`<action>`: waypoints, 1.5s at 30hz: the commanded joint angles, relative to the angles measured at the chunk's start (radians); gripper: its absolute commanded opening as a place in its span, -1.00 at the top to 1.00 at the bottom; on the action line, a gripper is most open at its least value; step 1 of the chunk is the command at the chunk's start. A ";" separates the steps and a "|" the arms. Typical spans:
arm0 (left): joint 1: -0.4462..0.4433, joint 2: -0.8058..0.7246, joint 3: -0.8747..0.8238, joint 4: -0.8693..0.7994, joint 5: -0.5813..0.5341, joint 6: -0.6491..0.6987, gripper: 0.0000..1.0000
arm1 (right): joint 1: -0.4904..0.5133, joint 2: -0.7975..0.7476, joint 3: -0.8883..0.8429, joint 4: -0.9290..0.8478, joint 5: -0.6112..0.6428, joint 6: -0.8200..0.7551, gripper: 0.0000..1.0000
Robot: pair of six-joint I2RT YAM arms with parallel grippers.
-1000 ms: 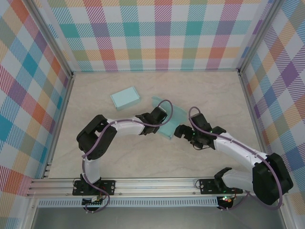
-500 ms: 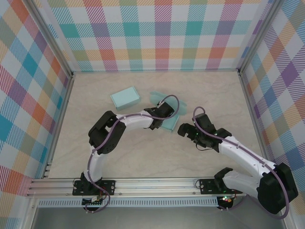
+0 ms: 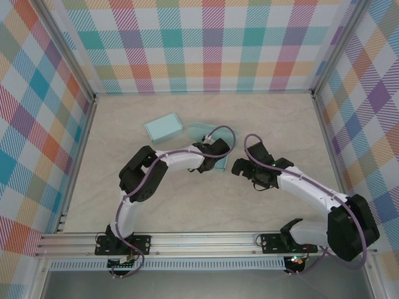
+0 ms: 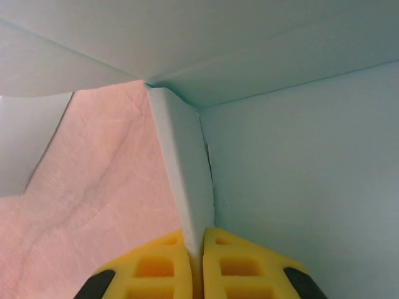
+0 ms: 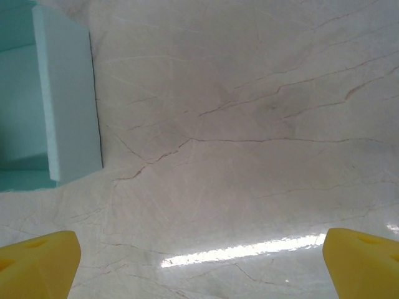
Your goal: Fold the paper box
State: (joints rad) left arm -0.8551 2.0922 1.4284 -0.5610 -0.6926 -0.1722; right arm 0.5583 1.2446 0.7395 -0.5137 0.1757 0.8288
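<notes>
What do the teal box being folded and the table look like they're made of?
Box: thin matte card or paper, judging by its sharp creases and slim edge. Table: glossy, marble-patterned, with grey veins and a glare streak; real stone or laminate, can't tell.

Your left arm [image 3: 168,159] stretched forward-right, forearm low. Left gripper [image 4: 201,235] fingers pinched together on paper box [image 4: 299,156] wall. Your right arm [image 3: 305,187] reaches left; right gripper [image 5: 199,243] fingers spread wide, facing down.

The paper box [image 3: 201,131] and the second box [image 3: 164,128] are pale teal. The bench [image 3: 274,118] is cream with faint marble veins, the walls [image 3: 212,43] multicoloured plaid. The left gripper's fingers [image 4: 156,265] are yellow.
</notes>
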 commanded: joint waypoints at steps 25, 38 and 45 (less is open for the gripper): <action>-0.018 -0.119 -0.120 -0.041 0.027 -0.170 0.62 | 0.036 0.176 0.116 0.157 -0.124 -0.073 -0.91; -0.018 -0.091 -0.127 -0.063 -0.035 -0.161 0.67 | 0.037 0.354 0.138 0.173 -0.143 -0.057 -0.89; -0.018 -0.023 -0.078 -0.170 -0.133 -0.207 0.70 | 0.037 0.407 0.144 0.105 -0.080 -0.063 -0.86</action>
State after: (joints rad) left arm -0.8738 2.0228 1.3308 -0.6167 -0.7326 -0.3454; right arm 0.5903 1.6192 0.8742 -0.3382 0.0460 0.7700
